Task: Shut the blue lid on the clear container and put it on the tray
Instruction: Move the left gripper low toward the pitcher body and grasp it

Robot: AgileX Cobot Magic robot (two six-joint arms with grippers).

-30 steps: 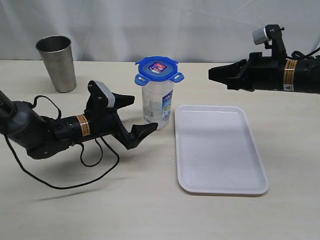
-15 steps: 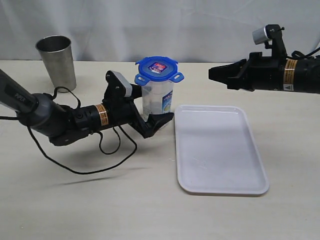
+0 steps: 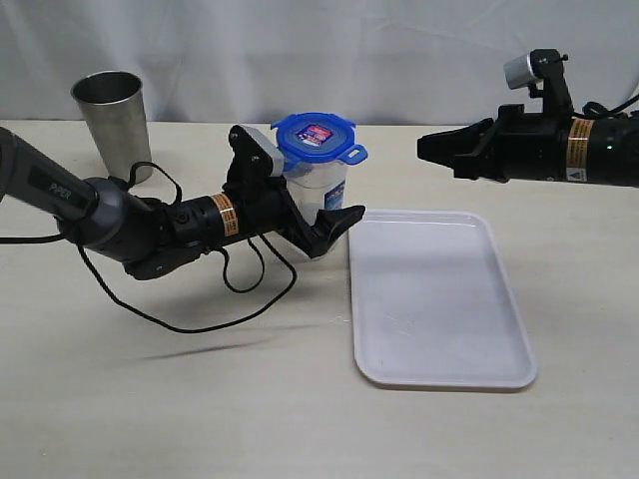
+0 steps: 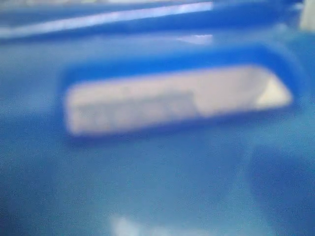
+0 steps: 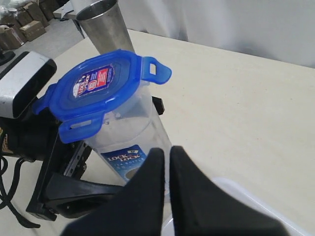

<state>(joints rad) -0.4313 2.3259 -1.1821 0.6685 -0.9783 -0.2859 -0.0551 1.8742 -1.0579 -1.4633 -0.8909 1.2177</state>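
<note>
The clear container (image 3: 318,195) stands upright on the table just left of the white tray (image 3: 439,299). The blue lid (image 3: 314,136) rests on top of it with its flaps sticking out. My left gripper (image 3: 331,205) is open and straddles the container's body: one finger (image 3: 339,222) passes in front and the other is behind it. The left wrist view is filled by a blurred close-up of a blue lid flap (image 4: 157,172). My right gripper (image 3: 429,148) hangs shut in the air above the tray's far edge, apart from the container (image 5: 130,142); its fingertips (image 5: 156,160) hold nothing.
A tapered steel cup (image 3: 112,125) stands at the back left. The left arm's black cable (image 3: 200,309) loops over the table in front of the arm. A white curtain closes off the back.
My left arm has swung right across the table, and its open fingers now sit either side of the container. The right arm, container and tray have not moved.
</note>
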